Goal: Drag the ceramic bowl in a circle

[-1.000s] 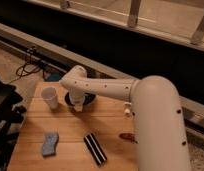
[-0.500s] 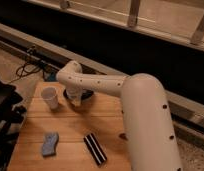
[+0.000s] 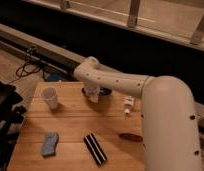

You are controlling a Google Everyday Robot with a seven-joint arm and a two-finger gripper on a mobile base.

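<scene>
The ceramic bowl (image 3: 104, 92) is a dark, shallow round bowl at the back middle of the wooden table (image 3: 75, 125). Only its right rim and a dark edge on the left show. My gripper (image 3: 93, 96) hangs down from the white arm's wrist right at the bowl's front-left part and covers much of it. The arm (image 3: 120, 82) reaches in from the lower right across the table's back.
A small white cup (image 3: 50, 97) stands left of the bowl. A blue sponge (image 3: 49, 143) lies front left and a black striped bar (image 3: 95, 148) front middle. A small white item (image 3: 128, 105) and a brown object (image 3: 130, 136) lie to the right. Cables (image 3: 30, 67) lie behind the table.
The wrist and gripper first went slightly left, then swung right and a little back. The dark bowl has shifted right with them, farther from the white cup.
</scene>
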